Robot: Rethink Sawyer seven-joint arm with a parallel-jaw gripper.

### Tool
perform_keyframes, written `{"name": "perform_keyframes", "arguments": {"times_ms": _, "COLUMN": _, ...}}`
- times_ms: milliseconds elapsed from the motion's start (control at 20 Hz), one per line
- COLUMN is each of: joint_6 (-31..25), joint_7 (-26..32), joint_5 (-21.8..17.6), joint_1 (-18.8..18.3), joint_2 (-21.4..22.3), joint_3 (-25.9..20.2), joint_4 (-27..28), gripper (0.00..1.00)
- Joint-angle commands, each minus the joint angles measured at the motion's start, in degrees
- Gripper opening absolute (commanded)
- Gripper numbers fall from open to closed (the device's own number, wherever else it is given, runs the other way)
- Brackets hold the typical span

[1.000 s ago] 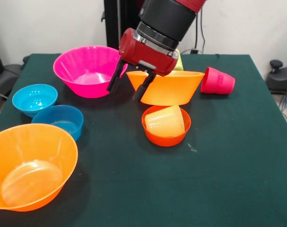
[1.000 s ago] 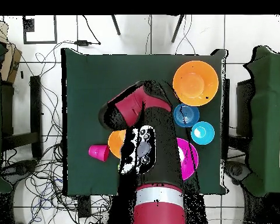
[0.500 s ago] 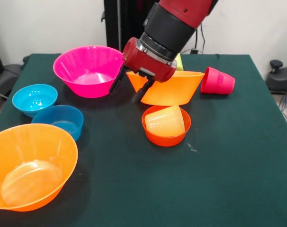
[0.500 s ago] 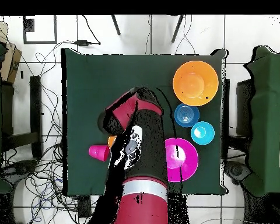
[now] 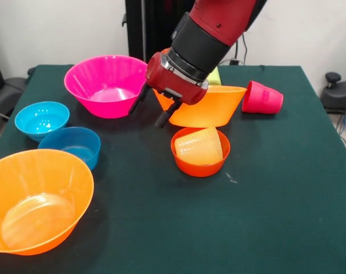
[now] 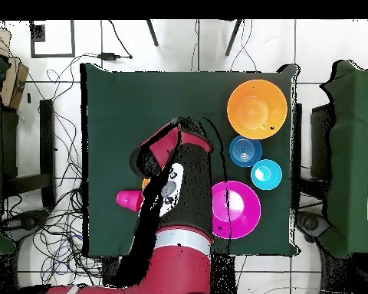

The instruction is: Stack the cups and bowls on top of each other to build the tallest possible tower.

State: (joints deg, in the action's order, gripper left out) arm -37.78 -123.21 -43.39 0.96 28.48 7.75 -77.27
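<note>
My gripper (image 5: 151,109) is open and empty, between the large magenta pink bowl (image 5: 104,85) and a tilted large orange bowl (image 5: 210,105), close to that bowl's left rim. The tilted orange bowl leans over a small red-orange bowl (image 5: 200,162), which holds a ribbed pale yellow cup (image 5: 200,145) lying on its side. A red-pink cup (image 5: 262,98) lies on its side to the right. A lime green cup (image 5: 215,76) peeks out behind the arm. The second large orange bowl (image 5: 39,200) stands upright at the near left. The orange cup is not clearly visible.
A light blue bowl (image 5: 41,119) and a darker blue bowl (image 5: 73,145) sit at the left. In the overhead view the arm (image 6: 175,191) covers the middle stack; the orange bowl (image 6: 257,109), both blue bowls (image 6: 245,151), the magenta bowl (image 6: 235,209) and the red-pink cup (image 6: 128,200) show.
The arm has swung and the wrist tilted, uncovering more of the magenta bowl in the overhead view. The gripper stays open at the orange bowl's rim. No bowl or cup has moved.
</note>
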Motion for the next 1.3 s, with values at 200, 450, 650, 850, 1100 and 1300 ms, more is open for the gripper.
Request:
{"name": "perform_keyframes", "arguments": {"times_ms": 200, "joint_6": -3.45, "joint_7": -10.18, "joint_5": 8.26, "joint_1": 3.2, "joint_2": -0.89, "joint_3": -1.8, "joint_4": 2.32, "gripper": 1.0}}
{"name": "perform_keyframes", "arguments": {"times_ms": 450, "joint_6": -3.8, "joint_7": -10.67, "joint_5": 11.49, "joint_1": 4.96, "joint_2": -1.53, "joint_3": -0.62, "joint_4": 2.62, "gripper": 1.0}}
{"name": "perform_keyframes", "arguments": {"times_ms": 650, "joint_6": -3.52, "joint_7": -11.33, "joint_5": 13.13, "joint_1": 6.51, "joint_2": -2.81, "joint_3": 0.79, "joint_4": 3.42, "gripper": 1.0}}
{"name": "perform_keyframes", "arguments": {"times_ms": 850, "joint_6": -3.07, "joint_7": -12.25, "joint_5": 14.56, "joint_1": 8.23, "joint_2": -4.57, "joint_3": 2.47, "joint_4": 4.57, "gripper": 1.0}}
{"name": "perform_keyframes", "arguments": {"times_ms": 1100, "joint_6": -2.01, "joint_7": -12.22, "joint_5": 16.24, "joint_1": 9.71, "joint_2": -6.25, "joint_3": 3.84, "joint_4": 5.35, "gripper": 1.0}}
{"name": "perform_keyframes", "arguments": {"times_ms": 1300, "joint_6": -0.67, "joint_7": -13.14, "joint_5": 17.12, "joint_1": 10.49, "joint_2": -9.37, "joint_3": 4.96, "joint_4": 7.86, "gripper": 1.0}}
